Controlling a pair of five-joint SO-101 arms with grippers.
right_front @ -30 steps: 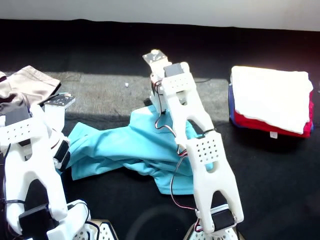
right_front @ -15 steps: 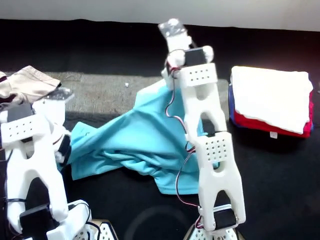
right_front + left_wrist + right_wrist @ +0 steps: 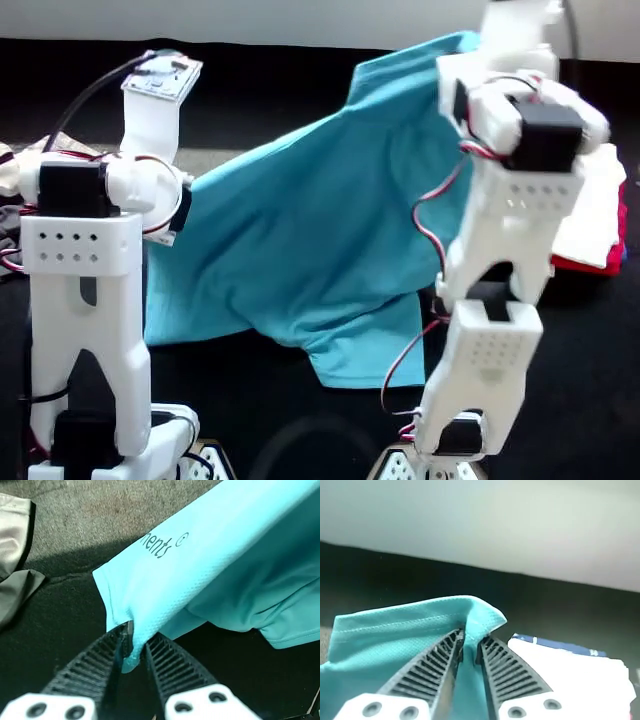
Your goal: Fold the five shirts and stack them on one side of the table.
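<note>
The turquoise mesh shirt (image 3: 300,230) is clamped in my left end effector (image 3: 134,641) at a hem corner and in my right end effector (image 3: 470,639) at another edge. It is raised and spread between them, with the lower part lying on the black counter (image 3: 580,350), near the stack of folded white, red and blue shirts (image 3: 570,665).

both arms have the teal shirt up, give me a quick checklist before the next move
1. Left gripper grip: ok, shut on an edge of the teal shirt near a corner.
2. Right gripper grip: ok, shut on a hemmed edge.
3. Shirt lifted off the table: not ok, its lower part lies on the surface.
4. Shirt spread flat between the grippers: not ok, it hangs in folds.
5. Folded stack clear of the hanging cloth: cannot tell, the right arm hides that side from above.
6. Beige shirt clear of the teal one: ok, they lie apart.
</note>
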